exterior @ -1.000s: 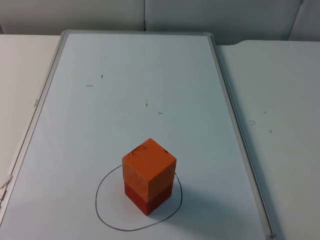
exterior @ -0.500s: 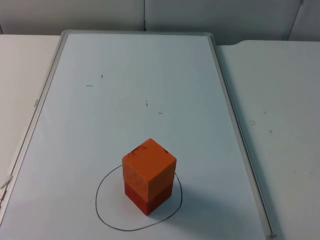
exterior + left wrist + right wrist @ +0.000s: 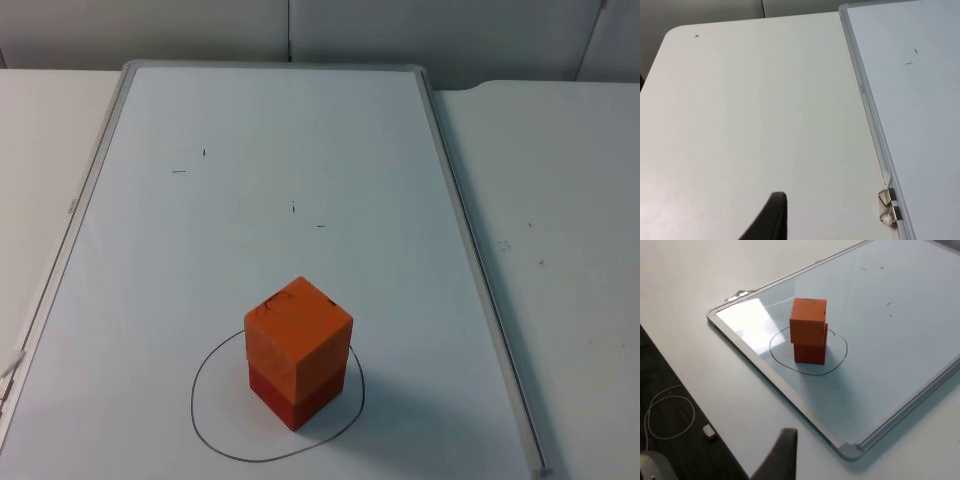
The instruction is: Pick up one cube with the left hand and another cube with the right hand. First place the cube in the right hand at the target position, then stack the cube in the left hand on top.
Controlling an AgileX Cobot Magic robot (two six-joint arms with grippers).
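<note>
An orange cube (image 3: 298,330) sits squarely on a red cube (image 3: 298,395), and the stack stands inside a hand-drawn black circle (image 3: 215,440) near the front of the whiteboard (image 3: 300,150). In the right wrist view the same orange cube (image 3: 808,320) and red cube (image 3: 810,352) stand well ahead of my right gripper (image 3: 780,455), which hangs back over the table's edge, away from the stack. My left gripper (image 3: 771,220) waits above the bare white table, left of the whiteboard's frame (image 3: 875,140). Nothing touches the cubes.
The whiteboard's grey frame (image 3: 480,280) is a low raised edge around the work area. A metal clip (image 3: 888,205) sits on its left side. Bare white table (image 3: 560,220) lies on both sides. Past the table's front edge is dark floor (image 3: 670,390).
</note>
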